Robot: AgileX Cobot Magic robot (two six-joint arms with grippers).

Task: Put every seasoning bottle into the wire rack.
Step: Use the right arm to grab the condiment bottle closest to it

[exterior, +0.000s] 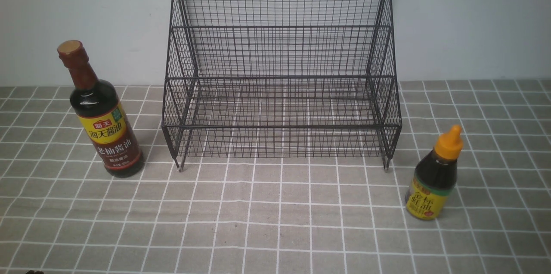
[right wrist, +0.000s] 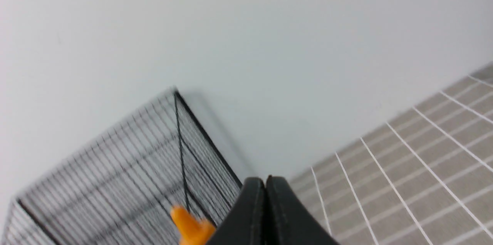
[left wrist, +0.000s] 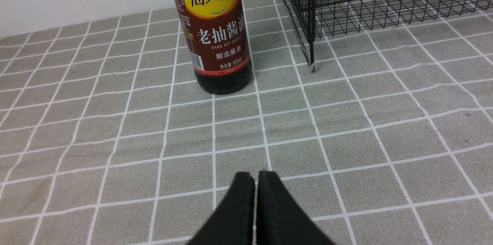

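Note:
The black wire rack [exterior: 280,71] stands empty against the back wall, with two stepped tiers. Left of it the tall seasoning bottle [exterior: 100,114] stands upright, brown-red cap, yellow-and-maroon label. The short seasoning bottle [exterior: 434,178], with an orange nozzle, stands at the rack's front right. Neither arm shows in the front view. In the left wrist view my left gripper [left wrist: 256,175] is shut and empty, well short of the tall bottle [left wrist: 217,33] and the rack's corner [left wrist: 308,10]. My right gripper [right wrist: 265,180] is shut and empty, well short of the orange nozzle [right wrist: 190,227], facing the rack [right wrist: 127,183].
A grey tablecloth [exterior: 275,222] with a white grid covers the table. A plain pale wall [exterior: 473,20] rises right behind the rack. The rack's small feet [exterior: 181,166] rest on the cloth.

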